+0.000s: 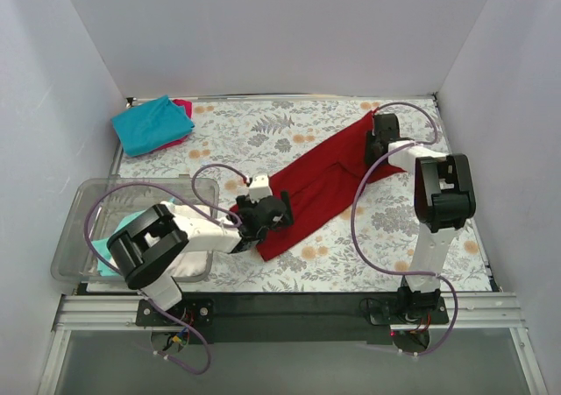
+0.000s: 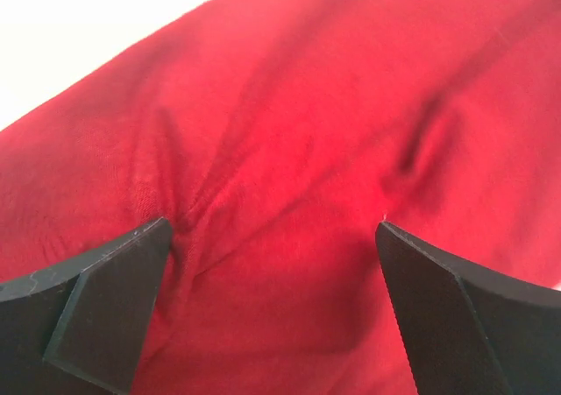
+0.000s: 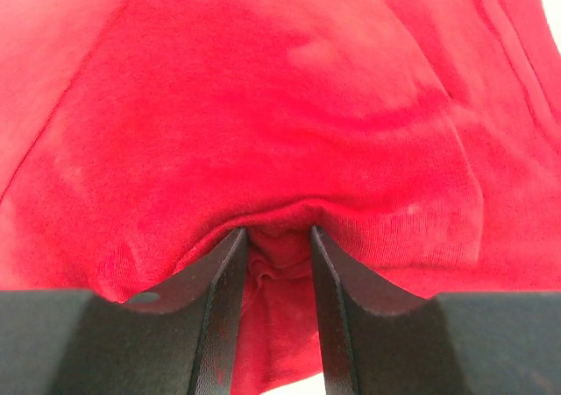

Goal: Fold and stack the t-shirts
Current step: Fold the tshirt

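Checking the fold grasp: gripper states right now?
left gripper: open, over the red shirt.
right gripper: part open, pinching a fold of the red shirt.

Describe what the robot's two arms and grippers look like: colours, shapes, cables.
Both the left arm and right arm have white links joined by bulky black joint housings. A thin purple cable loops loosely along each. The left gripper and right gripper are black, each with two flat, matte fingers that taper to angular tips. No markings are legible.

A robot lab booth: plain white walls [image 1: 263, 27] (floral tablecloth [image 1: 263, 137] aside), aluminium rail [image 1: 486, 309]
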